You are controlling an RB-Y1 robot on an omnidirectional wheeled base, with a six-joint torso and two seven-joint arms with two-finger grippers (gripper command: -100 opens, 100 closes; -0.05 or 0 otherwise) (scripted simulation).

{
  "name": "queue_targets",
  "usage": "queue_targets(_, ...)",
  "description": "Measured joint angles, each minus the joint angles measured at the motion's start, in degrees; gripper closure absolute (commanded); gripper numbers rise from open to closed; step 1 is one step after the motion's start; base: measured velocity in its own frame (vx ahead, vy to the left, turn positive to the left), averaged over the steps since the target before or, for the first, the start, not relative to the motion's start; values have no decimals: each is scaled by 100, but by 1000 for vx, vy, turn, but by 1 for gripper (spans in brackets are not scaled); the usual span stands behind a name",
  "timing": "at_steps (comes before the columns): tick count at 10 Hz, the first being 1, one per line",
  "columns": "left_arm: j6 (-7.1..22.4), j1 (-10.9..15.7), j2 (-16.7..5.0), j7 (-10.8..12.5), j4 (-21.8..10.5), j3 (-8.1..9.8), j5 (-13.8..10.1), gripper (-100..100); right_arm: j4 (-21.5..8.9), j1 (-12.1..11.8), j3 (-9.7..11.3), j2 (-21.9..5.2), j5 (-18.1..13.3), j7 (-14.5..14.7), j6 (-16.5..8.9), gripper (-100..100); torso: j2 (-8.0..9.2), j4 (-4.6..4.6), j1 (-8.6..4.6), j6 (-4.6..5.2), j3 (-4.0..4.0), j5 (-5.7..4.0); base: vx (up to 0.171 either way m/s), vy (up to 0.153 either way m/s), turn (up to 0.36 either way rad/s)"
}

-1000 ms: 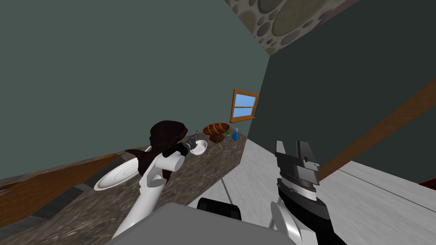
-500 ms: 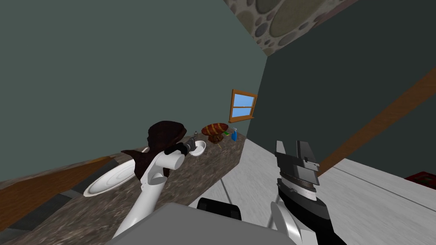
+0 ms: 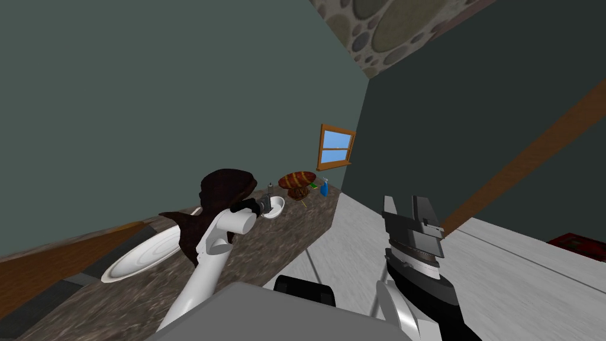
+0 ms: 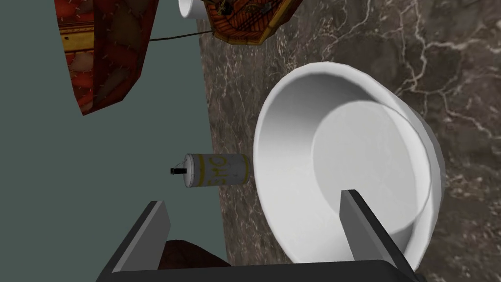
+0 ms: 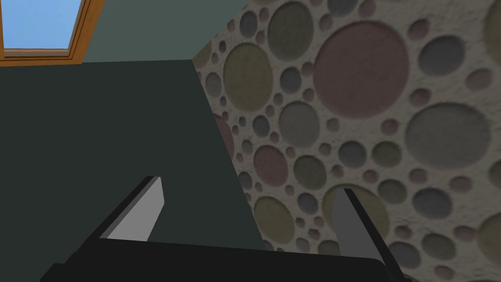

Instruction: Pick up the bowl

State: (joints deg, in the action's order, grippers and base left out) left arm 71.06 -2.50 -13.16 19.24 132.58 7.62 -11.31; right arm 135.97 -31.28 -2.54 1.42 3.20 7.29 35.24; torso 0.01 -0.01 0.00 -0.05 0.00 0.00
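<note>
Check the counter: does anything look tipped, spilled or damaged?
Nothing stands out. The round white bowl sits upright and empty on the dark marbled counter, with the open left gripper poised across its rim.

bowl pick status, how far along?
Done: the reach. The left hand is at the bowl on the counter, open, with one finger over the bowl's inside and the other outside its rim.
In hand: lining up a rim grasp.
Left: shut on the rim and lift; the bowl sits on the counter, not yet gripped.
The right hand is open, idle.
</note>
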Motion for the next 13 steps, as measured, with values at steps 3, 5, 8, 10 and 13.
queue_targets(3,401,89,8,41,-74,41,-30,-100,0,0,0,0,0,0,0,0,0,0,0,0,0,0,11,-3,-34)
queue_targets(5,697,148,-6,71,-103,106,-92,-100,0,0,0,0,0,0,0,0,-1,0,0,0,-1,0,10,-2,-26)
queue_targets(8,1116,219,-2,112,-142,143,-113,-100,0,0,0,0,0,0,0,0,-1,0,1,0,0,0,11,0,-59)
queue_targets(10,1439,289,-25,139,-204,212,-172,-100,0,0,0,0,0,0,0,0,-1,0,1,0,0,0,5,1,-19)
queue_targets(13,1853,346,-42,166,-255,266,-212,-100,0,0,0,0,0,0,0,0,1,0,2,0,0,0,10,3,-55)
